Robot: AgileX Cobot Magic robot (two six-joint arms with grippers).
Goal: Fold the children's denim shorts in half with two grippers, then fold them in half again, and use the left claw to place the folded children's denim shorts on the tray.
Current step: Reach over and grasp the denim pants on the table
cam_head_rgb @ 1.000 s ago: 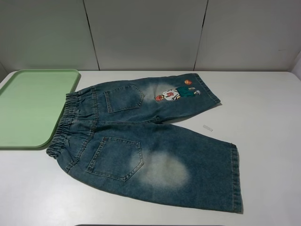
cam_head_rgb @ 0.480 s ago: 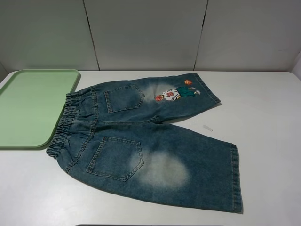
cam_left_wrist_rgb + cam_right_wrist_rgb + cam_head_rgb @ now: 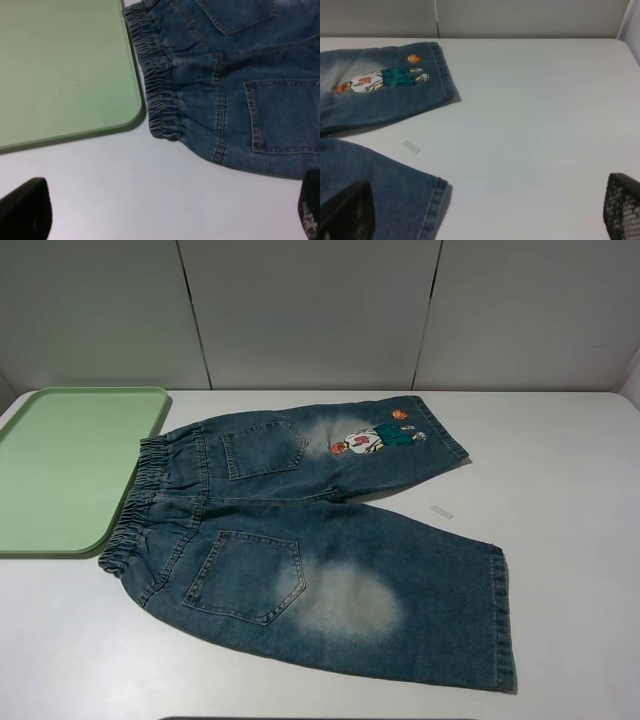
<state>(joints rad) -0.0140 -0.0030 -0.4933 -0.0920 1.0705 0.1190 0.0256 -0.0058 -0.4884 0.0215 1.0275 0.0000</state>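
The children's denim shorts (image 3: 320, 540) lie spread flat on the white table, back pockets up, with the elastic waistband (image 3: 135, 515) toward the tray and the cartoon print (image 3: 375, 438) on the far leg. The pale green tray (image 3: 70, 465) sits at the left, its rim right beside the waistband. Neither arm shows in the high view. In the left wrist view my left gripper (image 3: 167, 215) hangs open over bare table near the waistband's near corner (image 3: 162, 112) and the tray's corner (image 3: 75, 75). My right gripper (image 3: 485, 215) is open above the near leg's hem (image 3: 432, 207).
A small scrap of clear tape (image 3: 442, 511) lies on the table between the two leg ends. Grey wall panels (image 3: 310, 310) close off the back of the table. White tabletop (image 3: 570, 490) extends to the right of the shorts.
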